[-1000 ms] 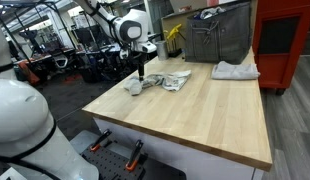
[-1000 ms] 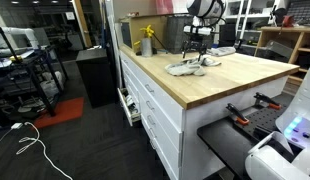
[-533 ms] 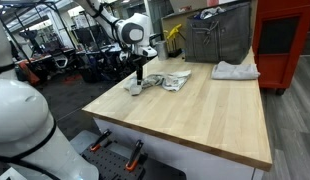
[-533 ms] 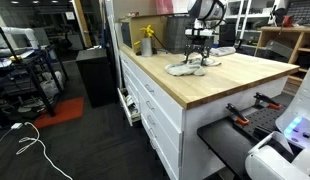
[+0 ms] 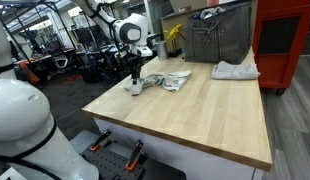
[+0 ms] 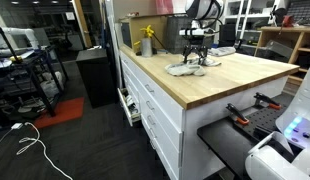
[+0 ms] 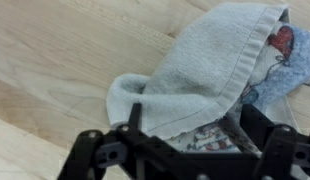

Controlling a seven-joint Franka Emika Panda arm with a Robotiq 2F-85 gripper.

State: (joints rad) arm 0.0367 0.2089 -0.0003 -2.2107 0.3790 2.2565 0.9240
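- In the wrist view the grey towel (image 7: 200, 70) lies crumpled on the wooden table (image 7: 55, 50). Its long axis slants from the lower left of the frame to the upper right.
- Its rounded, folded end points to the lower left, and its stitched hem runs down the right side of the bundle.
- The gripper (image 7: 192, 120) comes in from the bottom edge of that view with its jaws spread wide and holding nothing.
- One of the fingers (image 7: 135, 115) stands just below the towel's folded left end. The other is at the lower right, by the hem.
- The lower edge of the towel sits in the gap between them, and most of the cloth lies above the fingertips in the frame. Whether the tips touch the fabric cannot be told.
- A patterned cloth (image 7: 285, 60) with red and blue marks lies against the towel's right side, partly under it and close to the right-hand finger.
- In an exterior view the gripper (image 5: 136, 80) hangs straight down over the towel (image 5: 136, 88), near the table's left edge at centre left of the frame. The patterned cloth (image 5: 173, 80) spreads out just to its right.
- In an exterior view the gripper (image 6: 198, 62) stands over the same heap of cloth (image 6: 185, 69) in the upper middle of the frame.
- Well apart from these, a white cloth (image 5: 236, 70) lies at upper right. A metal bin (image 5: 217, 35) and a yellow object (image 5: 173, 38) stand at the table's far end.
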